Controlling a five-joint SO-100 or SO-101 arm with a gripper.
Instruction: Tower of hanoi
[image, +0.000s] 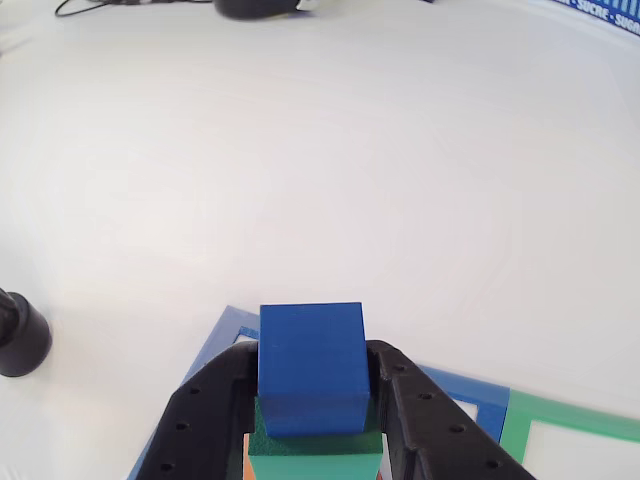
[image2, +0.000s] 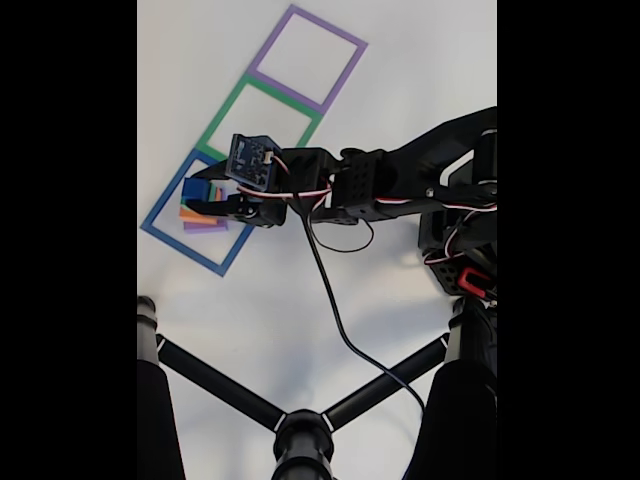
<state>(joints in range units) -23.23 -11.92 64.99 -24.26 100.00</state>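
Three flat square outlines are counted on the white surface (image2: 400, 60): one blue (image2: 160, 235), one green (image2: 222, 118), one purple (image2: 345, 42). One blue cube (image: 311, 365) is seen on one stack of coloured blocks (image2: 203, 214).

Our gripper (image: 312, 400) has matte black fingers (image: 205, 415) dotted with small holes; behind it, red-white wires (image2: 300, 190) and a blue board (image2: 250, 160).

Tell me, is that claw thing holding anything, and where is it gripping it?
Yes. The gripper is closed on the blue cube, one finger on each of its side faces. The cube sits atop the green block.
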